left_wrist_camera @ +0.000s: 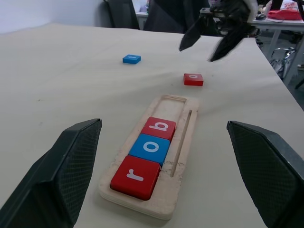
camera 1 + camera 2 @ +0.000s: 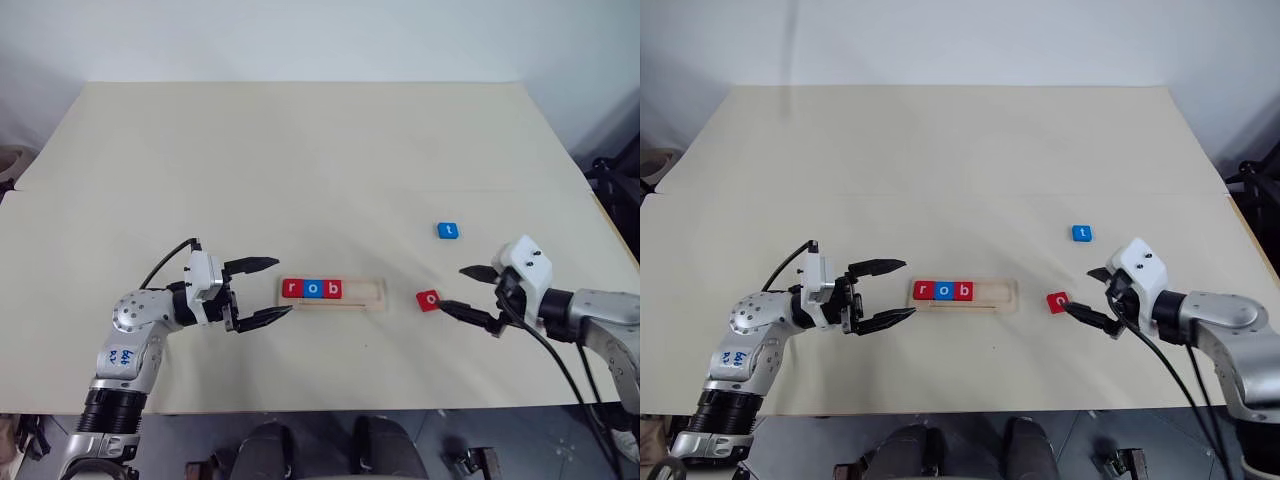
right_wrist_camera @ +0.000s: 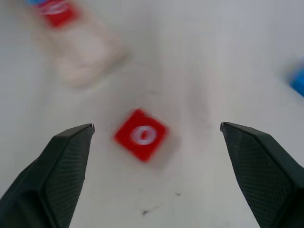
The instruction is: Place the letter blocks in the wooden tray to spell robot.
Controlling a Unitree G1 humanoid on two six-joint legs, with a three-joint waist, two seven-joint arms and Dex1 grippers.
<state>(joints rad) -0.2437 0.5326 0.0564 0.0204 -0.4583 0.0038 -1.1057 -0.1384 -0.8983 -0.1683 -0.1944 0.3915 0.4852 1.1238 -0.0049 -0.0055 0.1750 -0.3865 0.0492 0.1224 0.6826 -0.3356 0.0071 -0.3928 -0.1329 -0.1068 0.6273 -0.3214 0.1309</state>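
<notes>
The wooden tray (image 2: 368, 292) lies at the table's front centre, holding a red "r" block (image 2: 292, 289), a blue "o" block (image 2: 312, 289) and a red "b" block (image 2: 332, 290) at its left end. A loose red "o" block (image 2: 428, 300) rests on the table just right of the tray. A blue "t" block (image 2: 448, 231) lies farther back and right. My right gripper (image 2: 459, 291) is open, just right of the red "o", touching nothing. My left gripper (image 2: 272, 289) is open and empty, just left of the tray.
The tan table (image 2: 300, 150) spreads wide behind the tray. Its front edge runs close below both grippers, and its right edge lies near my right arm. Black cables trail from both wrists.
</notes>
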